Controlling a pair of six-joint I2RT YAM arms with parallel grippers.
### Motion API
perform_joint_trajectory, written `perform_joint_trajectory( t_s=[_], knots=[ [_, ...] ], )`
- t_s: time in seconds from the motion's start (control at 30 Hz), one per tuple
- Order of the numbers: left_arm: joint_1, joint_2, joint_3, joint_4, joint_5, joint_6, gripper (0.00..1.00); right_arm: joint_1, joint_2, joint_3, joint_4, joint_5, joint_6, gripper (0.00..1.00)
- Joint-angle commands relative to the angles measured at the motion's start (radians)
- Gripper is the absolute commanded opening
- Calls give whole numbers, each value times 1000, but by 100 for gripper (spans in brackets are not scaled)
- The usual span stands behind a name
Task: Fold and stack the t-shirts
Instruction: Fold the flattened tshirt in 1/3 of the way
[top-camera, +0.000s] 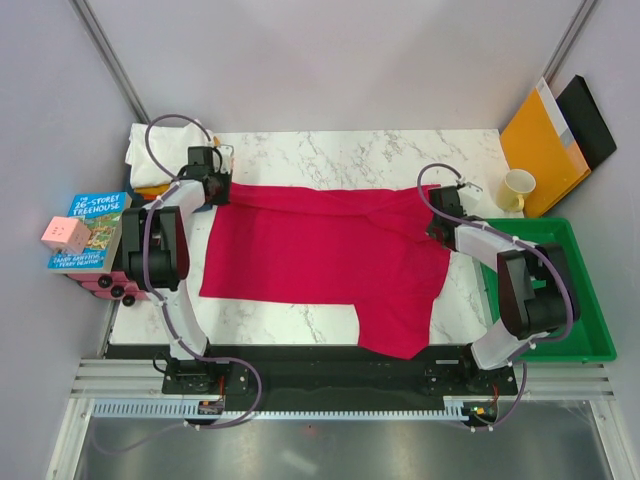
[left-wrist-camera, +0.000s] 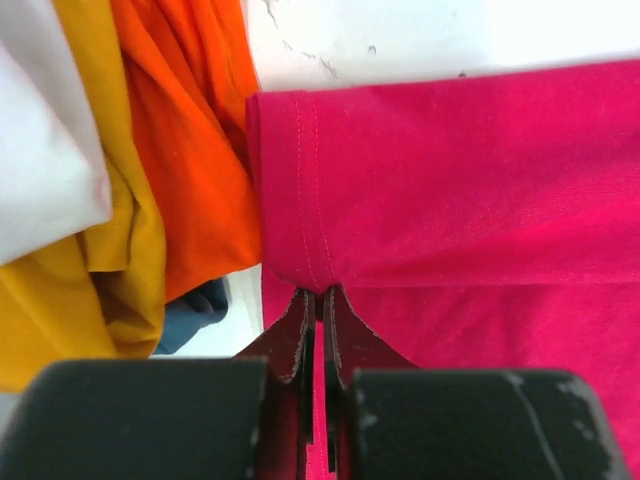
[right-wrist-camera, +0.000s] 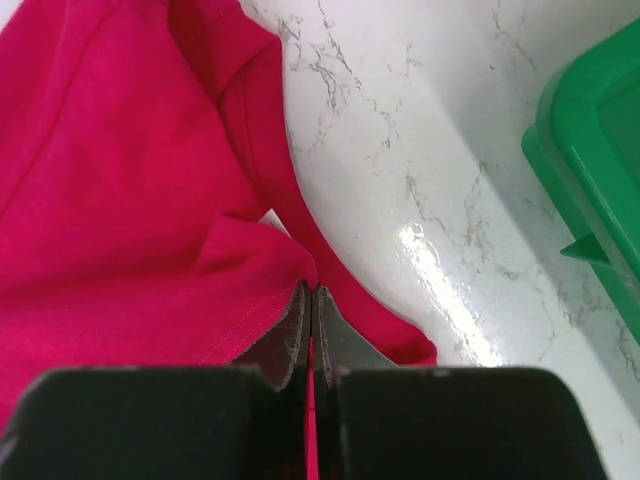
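Where the left hand (left-wrist-camera: 318, 293) pinches crimson t-shirt (left-wrist-camera: 450, 180), orange t-shirt (left-wrist-camera: 190, 150) abuts

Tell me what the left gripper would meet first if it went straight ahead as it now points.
The left gripper is shut on the red shirt, so it would push into that cloth first; beyond it lies bare table. The orange shirt sits to one side, probably out of line.

left end effector (left-wrist-camera: 318, 295): jaws pinched | right end effector (right-wrist-camera: 311, 290): jaws pinched | both arms reaching forward
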Motion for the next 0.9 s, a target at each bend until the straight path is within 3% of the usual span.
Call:
perform_joint_trajectory(
  t_s=[0.0,0.37,0.87],
  knots=[
    [8,50,24,-32,-15,46,2,-4,13,-12,-14,8,35,0],
    [6,104,84,-83,-46,46,2,-4,17,-25,-54,5,59,0],
    [7,49,104,-105,-49,18,2,-5,-75,-36,-34,-4,32,0]
  ],
)
